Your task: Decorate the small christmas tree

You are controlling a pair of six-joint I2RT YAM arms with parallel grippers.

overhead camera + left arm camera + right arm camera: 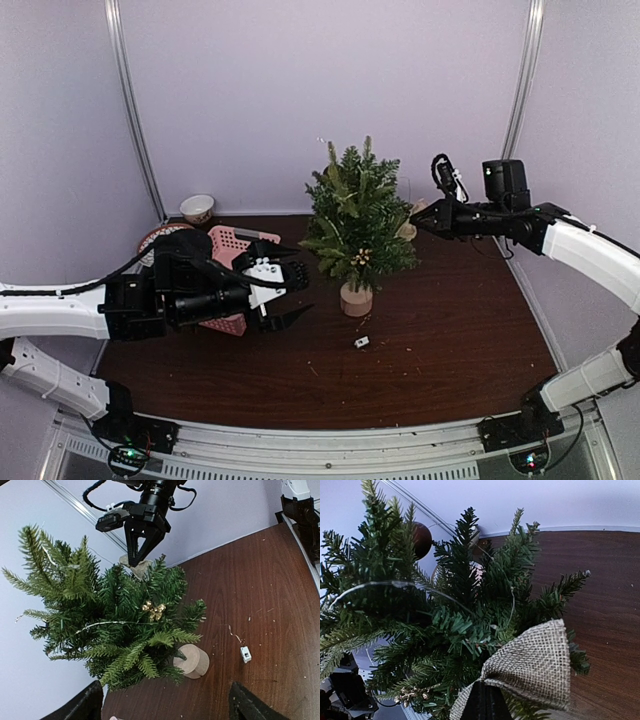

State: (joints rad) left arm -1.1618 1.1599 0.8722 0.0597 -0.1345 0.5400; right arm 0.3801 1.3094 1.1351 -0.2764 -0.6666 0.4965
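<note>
Tabletop (450,330) dark wood, debris-flecked; small christmas tree (355,215) mid-table; lilac walls (300,90) behind.

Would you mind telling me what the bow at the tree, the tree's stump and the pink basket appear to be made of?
The bow looks like burlap: a coarse, open tan weave with a matte surface. The stump looks like pale unfinished wood, with a flat sawn face. The basket is probably moulded plastic, going by its even pink colour and regular lattice wall.

Bristly small christmas tree (115,615), pale smooth wooden stump (192,661), coarse woven burlap bow (535,665), dark wood-grain table (270,580)
</note>
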